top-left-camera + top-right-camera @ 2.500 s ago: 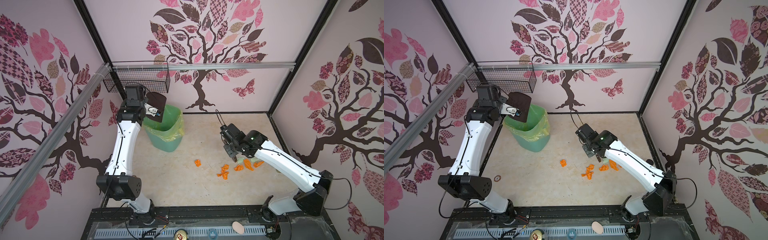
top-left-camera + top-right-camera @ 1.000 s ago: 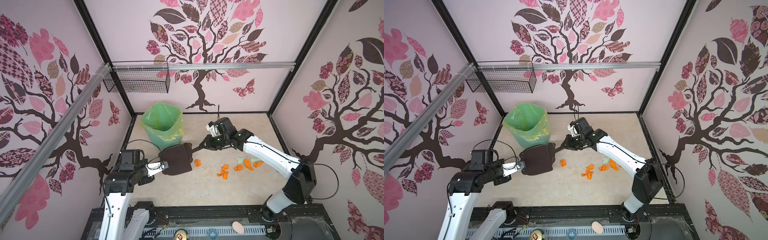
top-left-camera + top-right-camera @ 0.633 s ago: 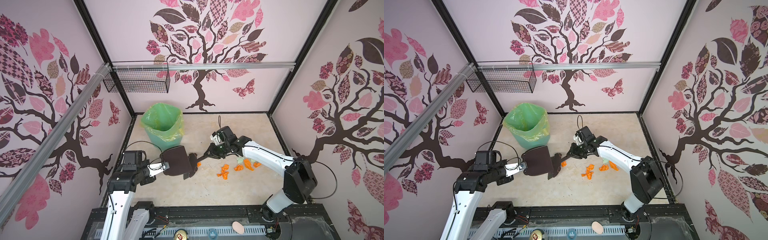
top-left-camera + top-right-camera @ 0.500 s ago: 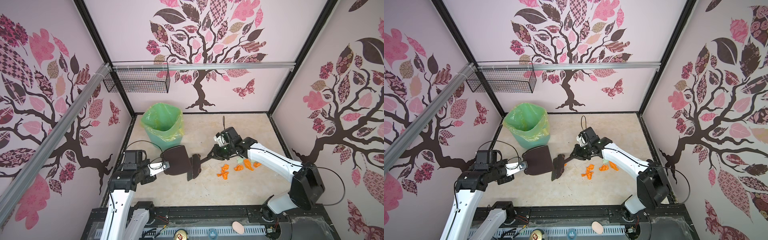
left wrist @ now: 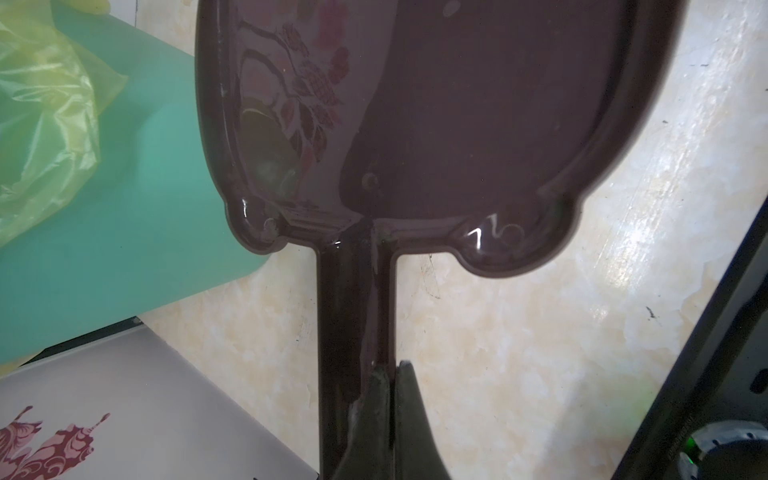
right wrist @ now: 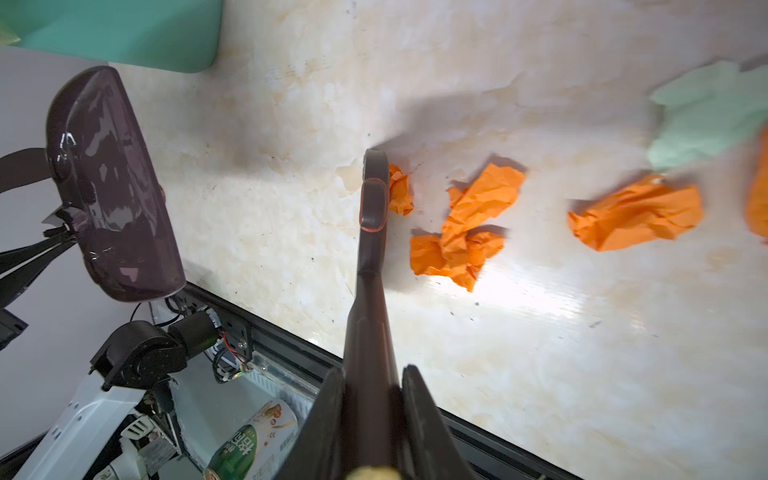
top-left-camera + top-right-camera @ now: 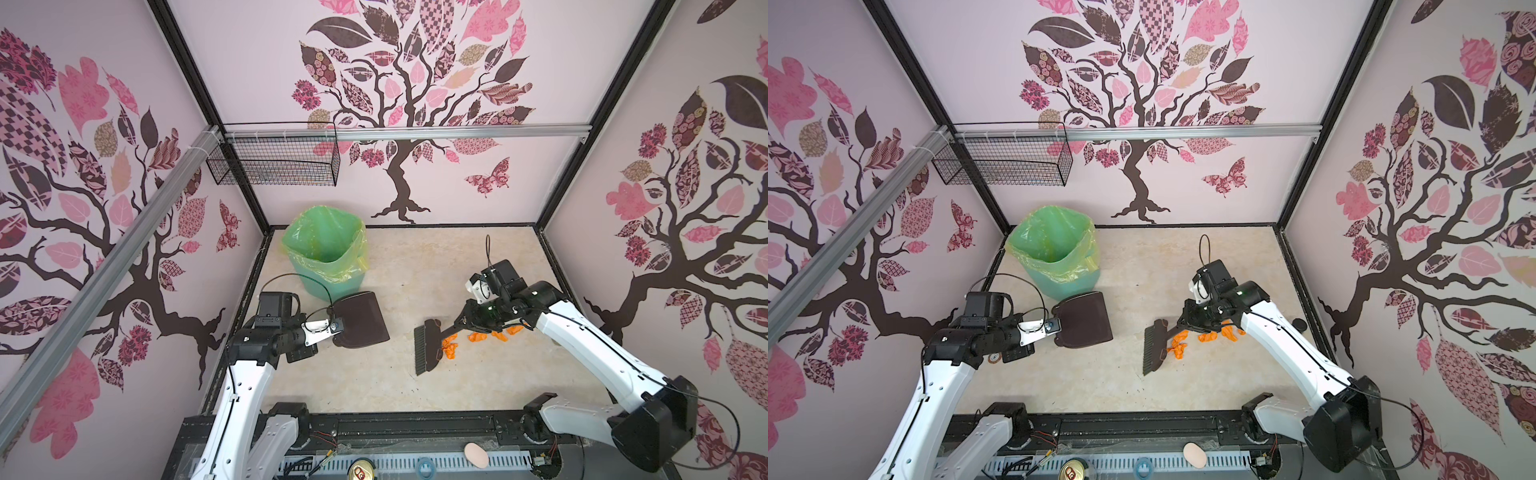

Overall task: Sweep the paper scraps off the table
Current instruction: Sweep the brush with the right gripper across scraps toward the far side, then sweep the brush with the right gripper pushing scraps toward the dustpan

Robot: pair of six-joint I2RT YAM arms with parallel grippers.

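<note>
— What has the left end effector got?
— It's pinched tight on the handle of the dark dustpan. The pan is at 9 o'clock from the middle of the desk, open edge facing 3. It's just beside the green bin at 11. Whether it touches the desk, I cannot tell.
— And the right end effector?
— Clamped round the handle of the brush. The bristle head is down just off the middle, running 12 to 6.
— The paper scraps?
— All on the desk, 3 to 4 o'clock from the middle, in a loose row on the brush's 3 o'clock side. The nearest orange wad touches the brush head. More orange ones trail towards 3. The right wrist view shows a pale green wad beyond them. Dustpan and brush are well apart.
</note>
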